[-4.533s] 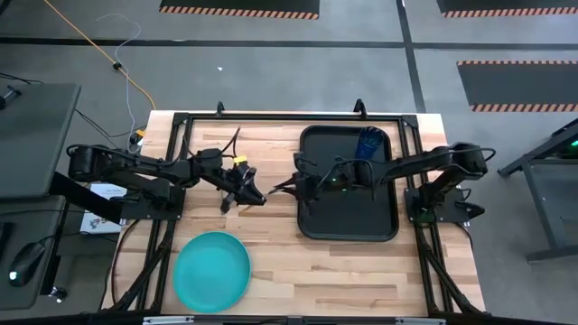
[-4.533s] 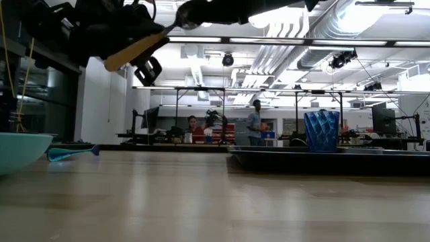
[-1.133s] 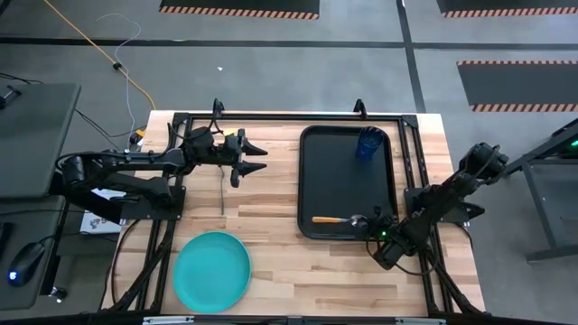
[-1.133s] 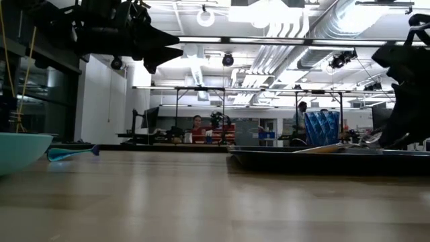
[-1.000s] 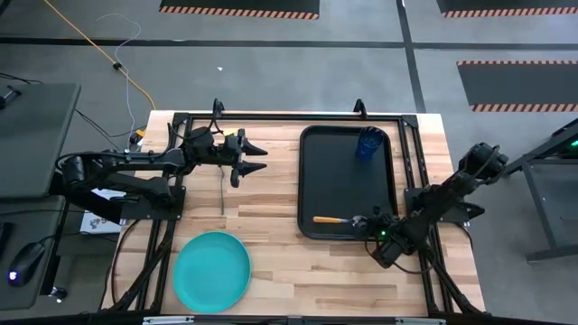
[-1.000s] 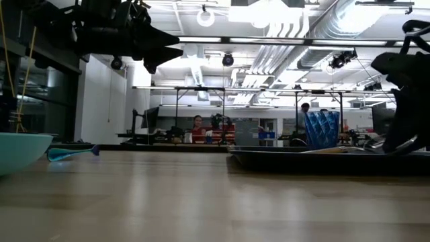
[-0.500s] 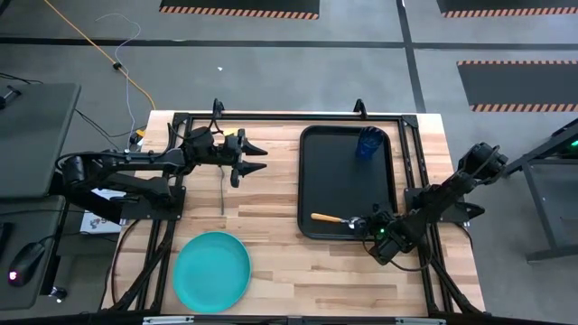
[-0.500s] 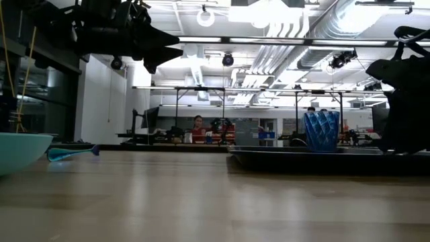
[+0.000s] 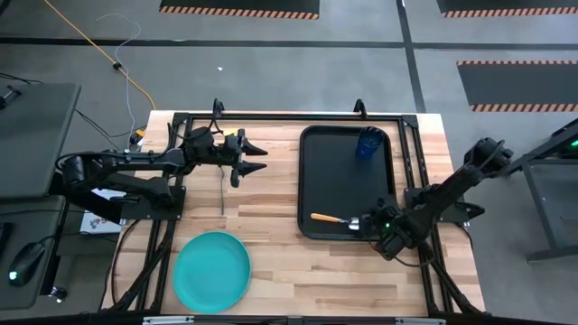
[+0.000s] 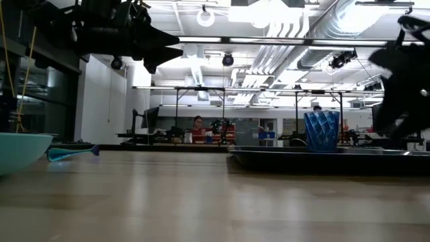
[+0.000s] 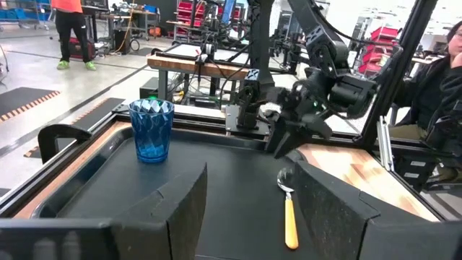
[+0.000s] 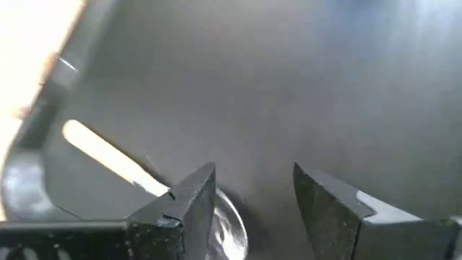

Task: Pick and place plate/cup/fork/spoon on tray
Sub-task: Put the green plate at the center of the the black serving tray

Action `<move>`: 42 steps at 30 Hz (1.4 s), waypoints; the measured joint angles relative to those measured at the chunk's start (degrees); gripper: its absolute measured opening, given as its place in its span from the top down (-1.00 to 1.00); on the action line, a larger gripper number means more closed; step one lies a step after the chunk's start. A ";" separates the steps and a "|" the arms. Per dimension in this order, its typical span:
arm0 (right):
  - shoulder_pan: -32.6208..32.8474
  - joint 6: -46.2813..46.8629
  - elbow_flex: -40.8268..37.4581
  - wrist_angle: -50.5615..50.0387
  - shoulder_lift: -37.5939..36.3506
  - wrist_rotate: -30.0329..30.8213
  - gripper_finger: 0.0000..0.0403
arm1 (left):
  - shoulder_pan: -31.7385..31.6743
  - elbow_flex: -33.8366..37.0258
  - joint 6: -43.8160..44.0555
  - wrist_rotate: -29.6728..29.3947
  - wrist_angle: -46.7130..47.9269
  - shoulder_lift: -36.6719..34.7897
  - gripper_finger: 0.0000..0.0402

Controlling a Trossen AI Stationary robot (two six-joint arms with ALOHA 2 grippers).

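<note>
Resting on the tray (image 9: 318, 181): spoon (image 9: 332, 218), cup (image 9: 368, 143) at 12 o'clock.
Right claw (image 9: 376, 222) released beside spoon bowl; left claw (image 9: 256, 156) released, above table (image 9: 271, 262).

Orange cable (image 9: 90, 47) on floor; striped floor mats (image 9: 239, 7); person (image 11: 70, 29) standing in background.

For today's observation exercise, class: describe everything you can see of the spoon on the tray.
The spoon has a slim orange handle and a shiny silver bowl. It lies flat on the floor of the black tray, near the tray's front edge, handle pointing toward the table's middle, bowl toward the right claw. That claw is open just beside the bowl and does not hold it. The blue cup stands apart at the far end.
</note>
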State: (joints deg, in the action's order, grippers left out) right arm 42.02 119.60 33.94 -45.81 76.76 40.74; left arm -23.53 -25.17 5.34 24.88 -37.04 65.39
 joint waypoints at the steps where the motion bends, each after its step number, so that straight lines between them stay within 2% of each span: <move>1: 0.00 -0.98 0.02 -0.74 -1.06 2.30 0.12 | 0.00 0.00 0.00 0.00 0.00 0.00 0.01; 5: -0.02 -7.71 0.06 -2.17 -4.30 14.37 0.11 | 0.00 0.01 -0.01 0.00 0.00 0.00 0.01; 13: -1.18 -21.14 0.06 -1.74 -5.13 45.26 0.11 | -0.01 0.02 -0.02 0.00 0.00 0.00 0.01; 14: -1.81 -22.01 0.06 -1.80 -5.13 48.23 0.11 | -0.07 0.02 -0.02 0.00 0.00 0.00 0.01; 16: -3.59 -23.16 0.08 -1.88 -5.20 49.13 0.11 | -0.13 0.02 -0.05 0.00 0.00 0.00 0.01; 23: -10.27 -26.32 0.08 -1.05 -5.50 43.38 0.11 | -0.11 0.02 -3.10 -0.02 -0.02 0.00 0.01; 27: -11.25 -33.71 0.08 4.64 -5.50 39.52 0.11 | -0.13 0.02 -3.08 -0.02 -0.04 0.00 0.01; 31: -12.24 -53.68 0.08 20.16 -5.50 32.09 0.11 | -0.13 0.02 -3.56 -0.02 -0.09 0.00 0.01; 36: -17.97 -90.06 0.08 50.21 -5.50 13.14 0.11 | -0.12 0.02 -4.13 -0.02 -0.73 0.00 0.01; 38: -20.82 -101.27 0.08 59.89 -5.50 7.22 0.11 | -0.12 0.02 -4.12 -0.02 -0.92 0.00 0.01; 40: -23.59 -109.52 0.08 66.57 -5.50 2.60 0.11 | -0.11 0.02 -4.11 -0.02 -0.91 0.00 0.01; 42: -26.27 -114.03 0.08 70.48 -5.50 -1.26 0.11 | -0.11 0.02 -4.11 -0.02 -0.83 0.00 0.01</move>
State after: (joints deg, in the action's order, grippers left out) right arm 15.75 5.57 34.02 24.67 71.26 39.47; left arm -23.64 -25.15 1.23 24.86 -37.87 65.39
